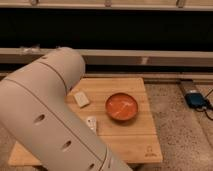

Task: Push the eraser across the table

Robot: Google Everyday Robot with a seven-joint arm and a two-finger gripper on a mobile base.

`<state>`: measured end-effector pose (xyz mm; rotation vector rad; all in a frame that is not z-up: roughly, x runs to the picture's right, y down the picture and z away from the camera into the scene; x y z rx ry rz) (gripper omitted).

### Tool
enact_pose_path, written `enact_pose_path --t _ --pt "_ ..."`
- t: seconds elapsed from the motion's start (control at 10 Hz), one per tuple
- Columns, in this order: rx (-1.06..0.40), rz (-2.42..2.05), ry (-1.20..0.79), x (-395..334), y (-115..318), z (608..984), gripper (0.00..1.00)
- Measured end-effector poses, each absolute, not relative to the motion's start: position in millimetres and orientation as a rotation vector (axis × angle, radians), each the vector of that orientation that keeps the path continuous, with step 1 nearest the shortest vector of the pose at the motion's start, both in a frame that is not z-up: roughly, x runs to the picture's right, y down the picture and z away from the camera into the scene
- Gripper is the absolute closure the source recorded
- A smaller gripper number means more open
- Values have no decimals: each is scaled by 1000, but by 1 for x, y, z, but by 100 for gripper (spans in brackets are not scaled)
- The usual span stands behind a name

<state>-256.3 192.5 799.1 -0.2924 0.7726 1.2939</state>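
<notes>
The low wooden plank table fills the middle of the camera view, with a small logo near its front right corner. My big white arm covers the table's left half. The gripper is out of view. The eraser, a small white block, lies on the table just right of the arm. A second small whitish object lies at the arm's edge, partly hidden.
An orange bowl sits on the table's middle right. A long low ledge runs behind the table against a dark wall. A blue device with a cable lies on the speckled floor at the right.
</notes>
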Motion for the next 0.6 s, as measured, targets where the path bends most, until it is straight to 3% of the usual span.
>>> enact_pose_path --t 0.6 --pt "-360 1385 653 -243 173 768 20"
